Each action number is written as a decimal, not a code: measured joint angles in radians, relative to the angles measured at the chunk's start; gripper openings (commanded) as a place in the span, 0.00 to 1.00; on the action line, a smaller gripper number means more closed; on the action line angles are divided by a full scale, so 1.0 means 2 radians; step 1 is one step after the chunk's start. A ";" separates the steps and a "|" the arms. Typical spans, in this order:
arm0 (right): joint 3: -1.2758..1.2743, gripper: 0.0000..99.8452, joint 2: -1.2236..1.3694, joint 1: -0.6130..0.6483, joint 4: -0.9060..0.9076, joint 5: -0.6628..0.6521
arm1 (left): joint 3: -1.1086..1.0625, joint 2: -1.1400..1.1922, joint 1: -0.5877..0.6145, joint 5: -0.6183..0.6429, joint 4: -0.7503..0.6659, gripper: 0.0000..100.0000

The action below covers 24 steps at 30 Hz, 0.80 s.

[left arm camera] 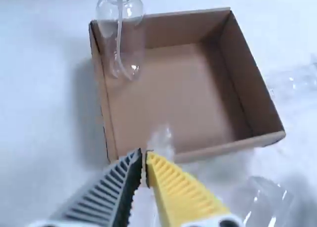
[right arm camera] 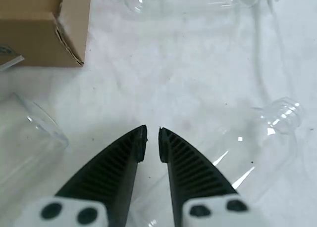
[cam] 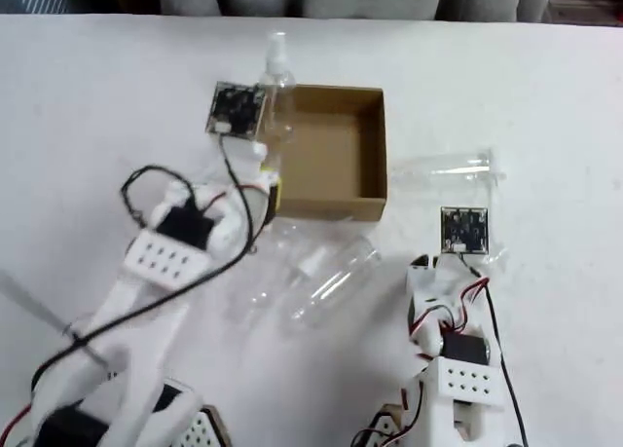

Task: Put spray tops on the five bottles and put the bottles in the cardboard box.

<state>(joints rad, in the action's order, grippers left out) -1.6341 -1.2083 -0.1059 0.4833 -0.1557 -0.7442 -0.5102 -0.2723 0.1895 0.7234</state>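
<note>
Left claw [left arm camera: 143,160] pressed together, right claw [right arm camera: 152,138] slightly open.
High view: I see the left claw at the box [cam: 336,208] corner, with a topped bottle [cam: 277,77] beyond it at the far corner. Left wrist: the box is just ahead of the tips. Right wrist: nothing is gripped, and an open bottle [right arm camera: 280,120] lies just beside the claw.

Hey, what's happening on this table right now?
Two arms are packing clear spray bottles. One bottle with its spray top stands at a corner of the cardboard box. Other bottles lie on the table beside it. The left gripper sits shut by the box's edge and the right gripper slightly open above the table, neither holding a bottle.
</note>
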 measured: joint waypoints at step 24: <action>0.000 0.02 0.000 0.000 0.000 0.000 | -0.248 -0.363 -0.063 -0.045 0.219 0.32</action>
<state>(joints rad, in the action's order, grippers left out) -1.6341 -1.2083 -0.1059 0.4833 -0.1557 -1.2398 -1.2359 -0.3982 0.0990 1.1607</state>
